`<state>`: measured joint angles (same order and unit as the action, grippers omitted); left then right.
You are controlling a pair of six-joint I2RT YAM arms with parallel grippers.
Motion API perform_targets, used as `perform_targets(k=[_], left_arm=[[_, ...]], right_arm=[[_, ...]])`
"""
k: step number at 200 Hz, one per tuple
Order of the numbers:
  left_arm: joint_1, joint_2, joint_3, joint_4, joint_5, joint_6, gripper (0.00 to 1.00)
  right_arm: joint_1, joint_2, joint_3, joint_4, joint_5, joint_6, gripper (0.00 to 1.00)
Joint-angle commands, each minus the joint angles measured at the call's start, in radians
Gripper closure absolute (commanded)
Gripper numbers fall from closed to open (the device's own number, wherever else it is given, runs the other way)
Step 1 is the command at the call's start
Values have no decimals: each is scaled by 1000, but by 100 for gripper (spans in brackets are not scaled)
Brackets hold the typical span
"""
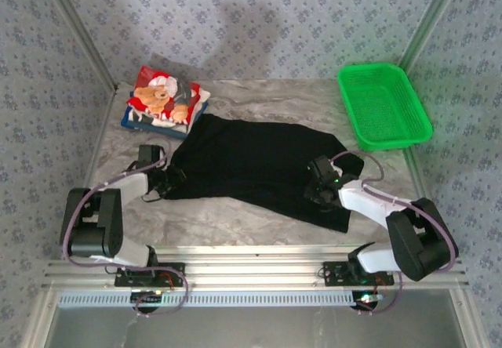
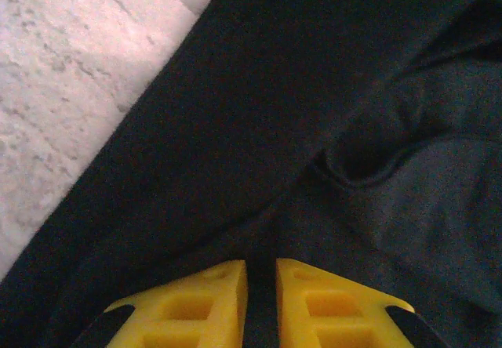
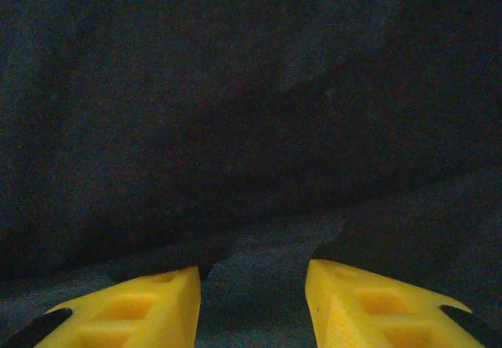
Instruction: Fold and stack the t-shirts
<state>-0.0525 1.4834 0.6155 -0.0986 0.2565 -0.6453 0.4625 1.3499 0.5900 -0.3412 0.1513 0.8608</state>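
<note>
Green plastic mesh basket (image 1: 384,105) sits at the far right corner of the table (image 1: 235,222), and all I can see in it is its own mesh floor. At the far left there's a neat folded stack: the red-and-white teddy-bear shirt (image 1: 163,96) on top of the dark blue shirt (image 1: 149,126), which just peeks out along the near edge.

The big black t-shirt (image 1: 259,164) lies spread across the middle of the table, a bit rumpled. Its far-left corner touches the stack and its right end lies close to the basket.

The left gripper (image 1: 166,177) is at the shirt's left edge. In the left wrist view, its yellow fingers (image 2: 212,301) are squeezed nearly together with a thin dark strip of the shirt (image 2: 259,113) pinched between them. A soft fold bunches up just to the right there.

The right gripper (image 1: 318,179) is over the shirt's near-right part. In the right wrist view, its fingers (image 3: 141,309) are partly open with cloth (image 3: 235,89) lying flat under them.

The tabletop is a pale grey marble look, smooth and matte.
</note>
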Motion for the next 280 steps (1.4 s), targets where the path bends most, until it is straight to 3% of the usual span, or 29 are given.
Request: perform_targets(k=[1, 45, 89, 149, 217, 248, 280], left_arm=[[3, 56, 29, 27, -81, -21, 82], [59, 99, 42, -12, -67, -37, 82], [22, 53, 51, -189, -56, -70, 81], [-36, -213, -71, -337, -108, -165, 72], [-127, -338, -137, -432, -97, -290, 66], [-138, -502, -55, -554, -104, -297, 54], [-138, -582, 80, -621, -123, -283, 37]], right_arm=[[13, 47, 10, -104, 76, 36, 57], [78, 226, 208, -432, 130, 26, 56], [124, 302, 273, -652, -12, 62, 54], [-54, 262, 307, -847, 47, -59, 52], [-263, 366, 493, -869, 100, -220, 49], [-332, 285, 527, -854, 36, -206, 49], [-387, 202, 441, -762, -154, -153, 47]])
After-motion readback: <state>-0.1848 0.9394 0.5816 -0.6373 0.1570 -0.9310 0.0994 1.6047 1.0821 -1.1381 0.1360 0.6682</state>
